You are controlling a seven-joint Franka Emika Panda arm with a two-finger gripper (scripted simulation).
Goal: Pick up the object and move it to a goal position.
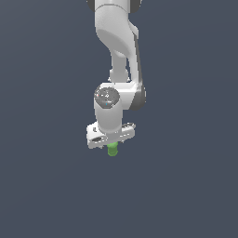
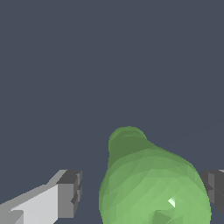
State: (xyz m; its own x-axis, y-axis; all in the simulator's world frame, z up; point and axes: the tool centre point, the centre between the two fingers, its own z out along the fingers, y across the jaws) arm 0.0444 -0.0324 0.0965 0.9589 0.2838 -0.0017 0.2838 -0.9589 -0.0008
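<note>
The object (image 1: 112, 150) is a small bright green pear shape with a wide round body and a narrower neck, and in the exterior view it pokes out just under the white gripper (image 1: 111, 141). In the wrist view the object (image 2: 148, 183) fills the space between the two fingers of the gripper (image 2: 142, 192). One dark finger pad (image 2: 71, 192) stands clear of the object with a visible gap. The other pad (image 2: 214, 188) is right at the object's edge. The jaws are open around the object, not pressed on both sides.
A plain dark grey surface (image 1: 186, 186) lies all around. The white arm (image 1: 116, 37) rises straight above the gripper in the exterior view. No goal marker or other object shows.
</note>
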